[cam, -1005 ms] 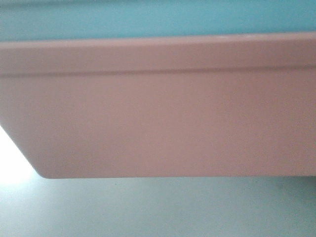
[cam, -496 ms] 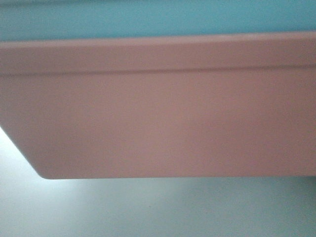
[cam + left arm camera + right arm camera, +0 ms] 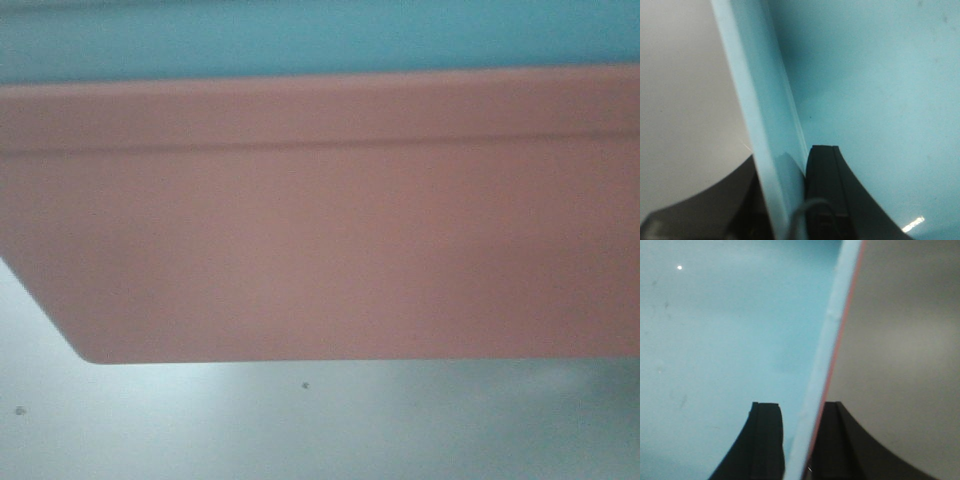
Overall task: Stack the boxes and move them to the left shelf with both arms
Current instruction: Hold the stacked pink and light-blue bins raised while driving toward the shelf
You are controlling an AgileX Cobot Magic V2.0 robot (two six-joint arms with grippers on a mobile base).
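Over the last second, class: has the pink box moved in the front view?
Cannot tell. The pink box keeps its place in the frame, but the grey surface below offers no lasting mark to judge against; its glare dimmed and dark specks came into view on it.

The front-facing camera sat very near the long side of the pink bin (image 3: 320, 250), so that its wall filled most of the view, with a strip of the blue bin (image 3: 300, 40) above and a grey surface (image 3: 300, 430) below. Each wrist camera looked out along its own gripper, the left gripper (image 3: 782, 200) and the right gripper (image 3: 800, 440), from close behind jaws set either side of the blue bin's rim. All three views shared the blue bin, and the pink one also showed as a thin edge in the right wrist view.
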